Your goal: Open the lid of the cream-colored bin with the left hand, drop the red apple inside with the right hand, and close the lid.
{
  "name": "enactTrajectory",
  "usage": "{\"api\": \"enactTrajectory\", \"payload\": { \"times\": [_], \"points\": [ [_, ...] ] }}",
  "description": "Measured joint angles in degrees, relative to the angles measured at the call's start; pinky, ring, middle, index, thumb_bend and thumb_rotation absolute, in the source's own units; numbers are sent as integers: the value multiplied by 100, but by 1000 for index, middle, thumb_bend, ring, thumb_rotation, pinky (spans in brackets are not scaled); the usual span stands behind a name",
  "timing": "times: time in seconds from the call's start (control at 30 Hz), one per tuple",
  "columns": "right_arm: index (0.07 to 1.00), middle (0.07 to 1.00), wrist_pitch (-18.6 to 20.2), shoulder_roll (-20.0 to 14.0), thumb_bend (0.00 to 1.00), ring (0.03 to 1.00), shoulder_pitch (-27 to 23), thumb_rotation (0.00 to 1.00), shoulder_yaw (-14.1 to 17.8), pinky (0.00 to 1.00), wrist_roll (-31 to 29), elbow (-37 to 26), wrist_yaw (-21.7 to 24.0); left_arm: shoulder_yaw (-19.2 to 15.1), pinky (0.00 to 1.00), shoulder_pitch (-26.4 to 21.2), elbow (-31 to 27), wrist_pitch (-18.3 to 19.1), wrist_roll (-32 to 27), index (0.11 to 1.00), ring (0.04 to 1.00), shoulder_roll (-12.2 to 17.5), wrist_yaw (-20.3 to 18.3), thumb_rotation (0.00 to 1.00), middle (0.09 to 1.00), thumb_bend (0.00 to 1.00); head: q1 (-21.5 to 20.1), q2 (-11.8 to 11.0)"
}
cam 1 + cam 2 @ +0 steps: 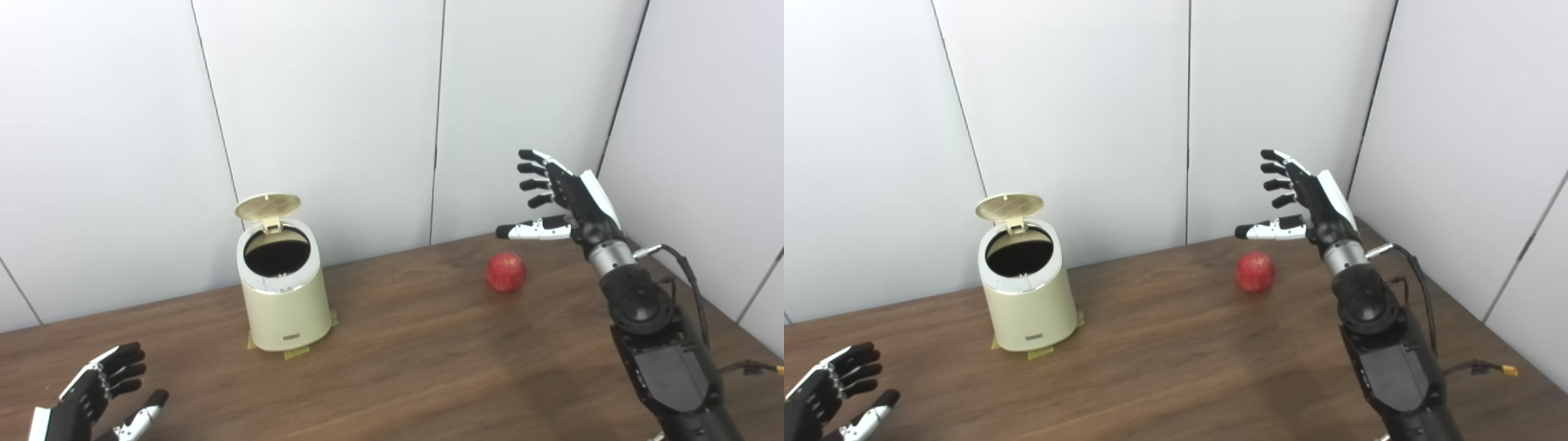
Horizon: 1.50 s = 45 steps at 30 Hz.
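The left hand (101,392) hung nearest the camera, above the front left corner of the counter (429,355), with its fingers spread apart and nothing in it. It was well apart from the cream-colored bin (285,300), which stood upright toward the back left of the counter on patches of yellowish tape (297,352) that showed at its base. The bin's round lid (268,206) was raised and tilted back on its hinge at the rear, leaving the dark inside of the bin in plain view.

The red apple (506,271) lay on the bare wood near the back edge, right of the counter's middle and well apart from the bin. The right hand (566,199) was held in the air above and just to the right of the apple, not touching it. Its fingers were apart and pointed left, its thumb stretched out beneath them, and it held nothing. The right forearm (664,361) rose from the front right corner, with a cable (689,275) looping beside the wrist. White wall panels (331,110) stood behind the counter.
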<state>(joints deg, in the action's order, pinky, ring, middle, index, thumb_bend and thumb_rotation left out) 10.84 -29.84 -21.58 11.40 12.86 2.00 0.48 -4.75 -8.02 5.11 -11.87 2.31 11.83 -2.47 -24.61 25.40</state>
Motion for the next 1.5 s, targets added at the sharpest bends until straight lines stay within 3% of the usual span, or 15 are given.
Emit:
{"api": "enactTrajectory", "payload": {
  "times": [0.07, 0.23, 0.43, 0.6, 0.9, 1.07, 1.2, 1.33, 1.5],
  "points": [
    [916, 921, 15, -139, 889, 885, -26, 230, -31, 766, -52, 185, 162, 1, 763, 20, -115, 91, 5, 784, 726, 0, -22, 0, 753, 537, 0, 0],
    [937, 950, 195, -338, 863, 923, -161, 186, -241, 832, -147, 602, 592, 8, 682, 33, -258, 266, 8, 784, 704, -3, -63, 0, 748, 532, 0, 26],
    [895, 922, 102, -415, 877, 868, -198, 163, -464, 673, -296, 1237, 885, 19, 762, 36, -515, 609, 53, 794, 723, -2, -70, 0, 761, 505, 9, 18],
    [902, 918, -83, -381, 869, 907, -201, 188, -629, 868, -365, 1763, 951, 47, 785, 41, -661, 784, 109, 792, 730, 7, -74, 0, 761, 498, 44, 35],
    [900, 952, -208, -295, 933, 962, -349, 279, -985, 922, -71, 2326, 797, 89, 776, 40, -771, 897, 220, 796, 720, 6, -94, 0, 763, 493, 70, 61],
    [894, 939, -401, -227, 941, 928, -422, 283, -1045, 836, 16, 2646, 631, 87, 797, 41, -771, 897, 200, 803, 730, 7, -149, 0, 776, 483, 62, 62],
    [896, 940, -478, -198, 907, 933, -462, 242, -1034, 844, -5, 2729, 561, 85, 728, 41, -770, 894, 185, 807, 719, 7, -201, 0, 788, 473, 70, 88],
    [890, 939, -466, -107, 887, 926, -466, 238, -1019, 830, 10, 2765, 414, 76, 735, 41, -769, 889, 144, 808, 724, 7, -253, 0, 791, 474, 79, 97],
    [881, 907, -476, -88, 860, 813, -501, 182, -1021, 708, 27, 2836, 247, 75, 757, 41, -768, 882, 146, 804, 730, 11, -274, 0, 783, 475, 79, 123]
  ]
}}
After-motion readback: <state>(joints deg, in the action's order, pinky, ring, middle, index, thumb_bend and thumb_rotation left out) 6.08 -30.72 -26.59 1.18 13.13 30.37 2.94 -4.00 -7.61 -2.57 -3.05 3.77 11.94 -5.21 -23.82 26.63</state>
